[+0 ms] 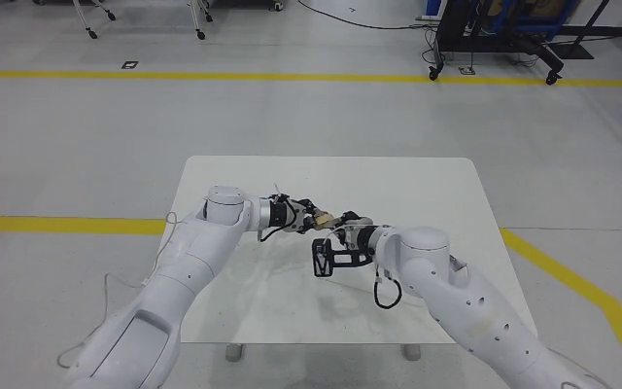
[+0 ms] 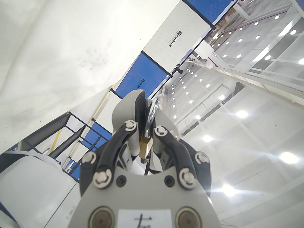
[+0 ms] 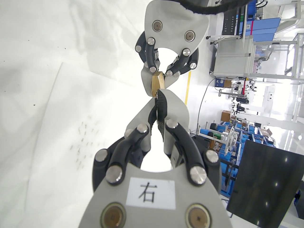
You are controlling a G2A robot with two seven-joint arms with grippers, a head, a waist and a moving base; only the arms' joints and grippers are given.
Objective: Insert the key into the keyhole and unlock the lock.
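The small brass padlock is clamped in the left gripper above the white table, keyhole end presented outward; the flat silver key, pinched in the right gripper, is held end-on against it, seemingly for straight insertion.

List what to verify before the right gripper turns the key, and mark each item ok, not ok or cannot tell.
1. Left gripper shut on the lock: ok.
2. Right gripper shut on the key: ok.
3. Key in line with the lock's brass body: ok, judging by the left wrist view.
4. Key fully seated in the keyhole: cannot tell; the right gripper's fingers cover the joint.
5. Room to twist, with both grippers held above the table: ok, as far as the top view shows.
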